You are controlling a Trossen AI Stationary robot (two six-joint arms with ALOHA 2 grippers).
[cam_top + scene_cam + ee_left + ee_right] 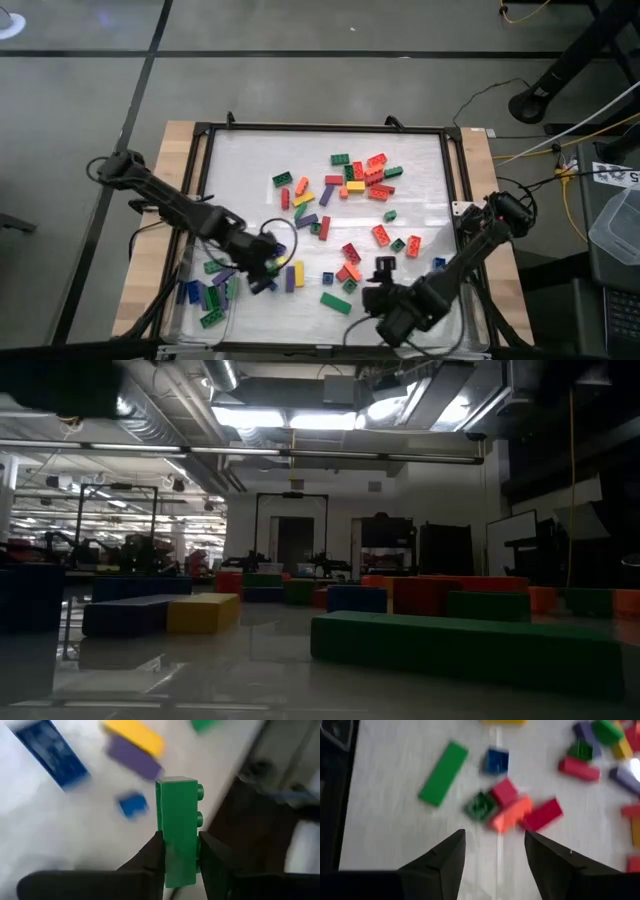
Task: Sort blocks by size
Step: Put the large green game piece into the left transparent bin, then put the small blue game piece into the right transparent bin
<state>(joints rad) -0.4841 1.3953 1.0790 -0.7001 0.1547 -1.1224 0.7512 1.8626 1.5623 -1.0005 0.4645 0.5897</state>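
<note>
Many coloured studded blocks (350, 185) lie scattered on the white board (240, 170). My left gripper (266, 268) is over the board's near left part, shut on a long green block (177, 820). Under it lie a long blue block (50, 755), a yellow one (135, 735), a purple one (134, 759) and a small blue one (132, 804). My right gripper (385, 270) is open and empty above the near middle. Just ahead of its fingers (495, 850) lie a long green block (443, 772), a small green one (480, 806) and red and orange ones (512, 812). My left gripper pinches the long green block at one end (180, 865) between its two fingers, one on the studded face and one on the opposite face. The block runs along the fingers and sticks out past their tips. It is lifted clear of the board.
A group of long blue, green and purple blocks (210, 295) lies at the near left corner. A black frame (455, 180) runs round the board. Cables (560, 170) and a grey bin (615, 230) are at the right. Bare board lies at the far left.
</note>
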